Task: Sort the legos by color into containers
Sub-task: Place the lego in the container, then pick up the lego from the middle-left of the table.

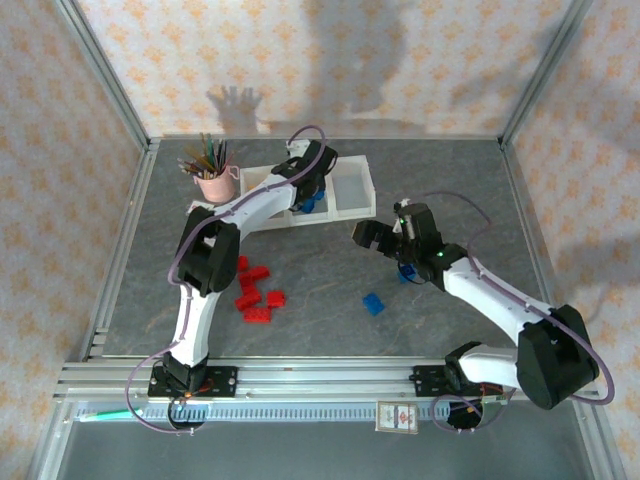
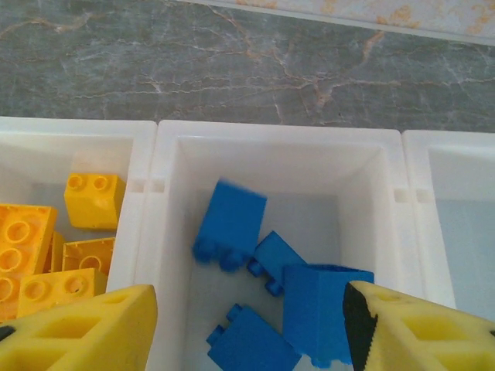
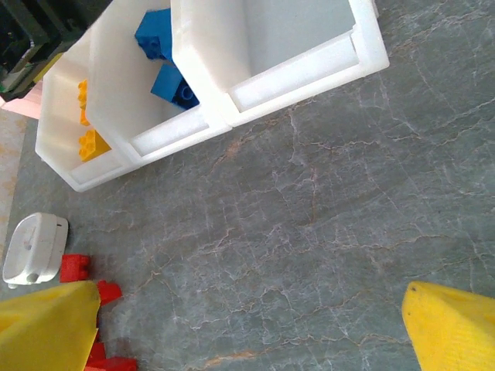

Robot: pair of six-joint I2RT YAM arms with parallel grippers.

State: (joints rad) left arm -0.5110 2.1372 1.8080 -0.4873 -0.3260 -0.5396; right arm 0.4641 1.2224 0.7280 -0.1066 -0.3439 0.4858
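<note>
- Blue legos [image 2: 230,224] lay heaped in the middle bin [image 2: 271,139] of the containers [image 1: 355,212] — one looked blurred.
- Left gripper [image 2: 247,317] hovered over that bin, jaws spread, nothing between them.
- Right gripper [image 3: 251,317] hung above the table [image 3: 309,216] — jaws wide apart.

- My table's grey marbled top [image 1: 300,335] spreads across the middle of the frame.
- Cream wallpaper [image 1: 55,150] with orange florets closes left, top and right.
- Aluminium posts [image 1: 102,65] rise in both upper corners.
- Soft shadows [image 1: 345,50] mark the top wall.
</note>
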